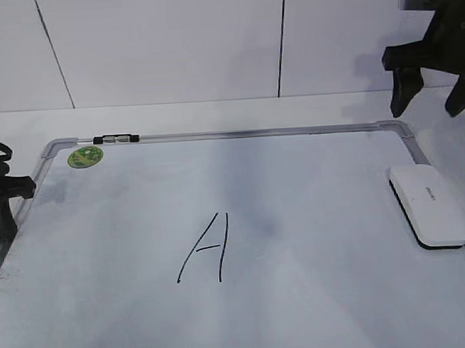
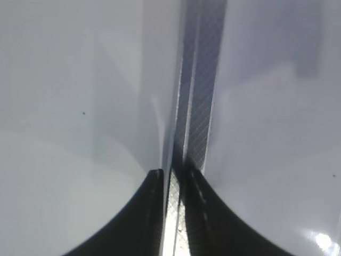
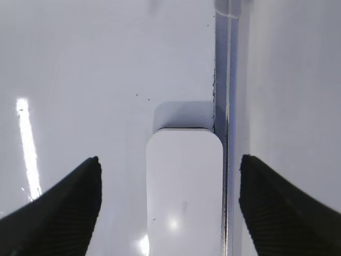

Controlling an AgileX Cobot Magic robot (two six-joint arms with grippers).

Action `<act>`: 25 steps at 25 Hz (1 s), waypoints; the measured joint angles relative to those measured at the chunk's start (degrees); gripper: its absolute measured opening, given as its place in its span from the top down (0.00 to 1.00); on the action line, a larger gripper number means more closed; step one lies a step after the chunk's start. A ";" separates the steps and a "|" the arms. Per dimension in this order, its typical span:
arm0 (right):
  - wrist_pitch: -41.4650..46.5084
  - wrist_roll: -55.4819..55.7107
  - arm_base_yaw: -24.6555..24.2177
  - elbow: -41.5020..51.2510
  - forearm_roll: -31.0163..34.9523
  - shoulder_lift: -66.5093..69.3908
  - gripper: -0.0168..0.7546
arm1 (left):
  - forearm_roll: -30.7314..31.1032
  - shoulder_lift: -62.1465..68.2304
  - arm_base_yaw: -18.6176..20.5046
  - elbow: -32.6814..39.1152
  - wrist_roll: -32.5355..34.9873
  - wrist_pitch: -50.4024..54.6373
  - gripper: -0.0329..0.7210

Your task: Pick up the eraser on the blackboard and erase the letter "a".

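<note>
Right black gripper point(image 3: 169, 208) hangs with fingers spread wide, empty, above the white rounded plastic eraser point(image 1: 429, 204), which lies flat against the right frame of the big white silver-framed blackboard point(image 1: 238, 133). Left black gripper point(image 2: 169, 213) sits at the left frame, fingers nearly together. Only a capital A point(image 1: 204, 249) shows mid-board.

The eraser point(image 1: 429, 204) lies on the blackboard point(image 1: 327, 294) — against its right frame. The right gripper point(image 1: 435, 98) hangs above, jaws apart.

Blackboard point(image 1: 319, 295) lay flat on bench point(image 1: 213, 112). Eraser point(image 1: 429, 204) sat on blackboard along its right frame edge. Capital "A" point(image 1: 205, 249) near centre. Sticker point(image 1: 85, 157) and clip point(image 1: 116, 138) at far-left corner.
</note>
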 joint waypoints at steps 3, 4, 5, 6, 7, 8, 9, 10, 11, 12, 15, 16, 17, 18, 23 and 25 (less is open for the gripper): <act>0.03 0.00 0.00 0.00 0.00 -0.76 0.18 | 0.67 0.02 0.00 -1.02 -0.10 -0.09 0.71; 0.12 -0.10 0.00 0.00 0.32 -0.87 0.18 | 1.15 0.02 0.00 -1.60 -0.10 0.34 0.68; 0.12 -0.02 0.00 0.00 0.67 -0.99 0.18 | 1.86 0.02 0.00 -2.51 -0.10 1.14 0.65; 0.12 -0.02 0.00 0.00 0.93 -0.99 0.18 | 2.18 0.02 0.00 -3.39 -0.10 2.19 0.63; 0.12 -0.02 0.00 0.00 1.30 -0.99 0.18 | 2.32 0.02 0.00 -4.59 -0.10 3.18 0.62; 0.12 -0.14 0.00 0.00 1.62 -0.99 0.18 | 2.45 0.02 0.00 -5.90 -0.10 4.54 0.61; 0.12 -0.13 0.00 0.00 2.04 -0.99 0.18 | 2.60 -0.12 0.00 -7.03 -0.10 5.99 0.60; 0.12 -0.13 0.00 0.00 2.40 -0.99 0.18 | 2.69 -0.54 0.00 -8.41 -0.10 7.52 0.60; 0.12 -0.16 0.00 0.00 2.55 -1.18 0.18 | 2.69 -1.04 0.00 -9.77 -0.10 8.76 0.60; 0.12 -0.16 0.00 0.00 2.83 -1.52 0.18 | 2.69 -1.93 0.00 -11.09 -0.10 10.42 0.60; 0.12 -0.26 0.00 0.00 2.85 -3.27 0.18 | 2.69 -4.68 0.00 -14.12 -0.10 13.57 0.59; 0.12 -0.26 0.00 0.00 2.96 -4.04 0.18 | 2.83 -5.67 0.00 -14.72 -0.10 14.35 0.59; 0.24 -0.26 0.00 0.00 3.06 -4.67 0.18 | 3.00 -6.92 0.00 -15.20 -0.10 14.90 0.59; 0.38 -0.26 0.00 0.00 3.32 -5.51 0.18 | 3.38 -8.22 0.00 -15.36 -0.10 15.38 0.59; 0.58 -0.26 0.00 0.00 3.93 -10.65 0.18 | 4.10 -13.85 0.00 -15.60 -0.10 18.68 0.59; 0.72 -0.26 0.00 0.00 4.05 -12.99 0.18 | 4.12 -16.36 0.00 -15.60 -0.10 19.84 0.59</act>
